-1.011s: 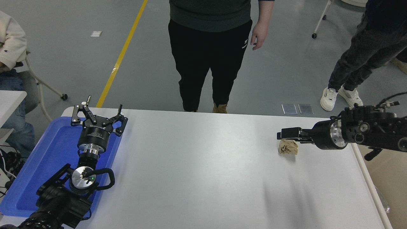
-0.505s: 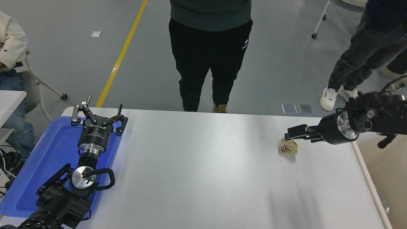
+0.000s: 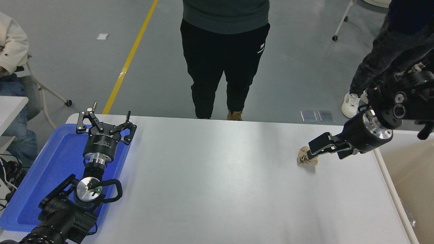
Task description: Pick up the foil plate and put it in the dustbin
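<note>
Your right gripper (image 3: 312,153), right of frame, overlaps the paper ball (image 3: 307,158); can't tell jaw state. Left gripper (image 3: 105,122) parked lower left, jaws spread, empty.

On the white table (image 3: 217,176), a crumpled brown paper ball (image 3: 306,158) lies near the right edge — the right gripper (image 3: 313,150) reaches in high above the table, whether gripping is unclear. Beyond that edge shows the dustbin (image 3: 412,176). The left gripper (image 3: 105,123) — fingers spread — hangs over the blue tray (image 3: 51,169) at the left edge
</note>
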Controlling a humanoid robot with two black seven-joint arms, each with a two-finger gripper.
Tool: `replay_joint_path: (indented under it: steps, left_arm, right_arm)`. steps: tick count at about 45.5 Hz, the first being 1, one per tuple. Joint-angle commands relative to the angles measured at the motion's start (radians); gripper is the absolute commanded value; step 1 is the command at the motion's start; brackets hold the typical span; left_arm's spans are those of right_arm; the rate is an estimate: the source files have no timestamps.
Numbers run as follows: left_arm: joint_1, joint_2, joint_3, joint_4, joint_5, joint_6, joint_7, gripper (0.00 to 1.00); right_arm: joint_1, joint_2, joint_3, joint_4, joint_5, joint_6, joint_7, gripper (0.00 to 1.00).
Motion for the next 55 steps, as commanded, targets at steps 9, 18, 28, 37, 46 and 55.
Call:
replay_joint_path:
  steps: [9, 18, 28, 37, 46, 55]
  left_arm:
    - [0.0, 0.0, 0.0, 0.0, 0.0, 0.0, 0.0, 1.0]
    - [0.0, 0.001, 0.0, 0.0, 0.0, 0.0, 0.0, 1.0]
    - [0.002, 0.001, -0.002, 0.0, 0.0, 0.0, 0.0, 1.0]
    - [0.002, 0.001, 0.0, 0.0, -0.001, 0.0, 0.0, 1.0]
    - [0.002, 0.001, 0.0, 0.0, -0.001, 0.0, 0.0, 1.0]
    - [0.001, 0.001, 0.0, 0.0, -0.001, 0.002, 0.0, 1.0]
  right_arm:
    - [0.196, 0.07, -0.059, 0.053, 0.171, 0.211, -0.002, 1.0]
    - [0.294, 0.075, -0.068, 0.076, 0.196, 0.218, -0.002, 1.0]
    - [0.398, 0.075, -0.091, 0.091, 0.231, 0.218, -0.003, 1.0]
    - [0.428, 0.067, -0.125, 0.126, 0.234, 0.218, -0.003, 1.0]
    - [0.449, 0.064, -0.149, 0.168, 0.272, 0.218, -0.003, 1.0]
    - [0.446, 0.05, -0.171, 0.169, 0.285, 0.218, -0.003, 1.0]
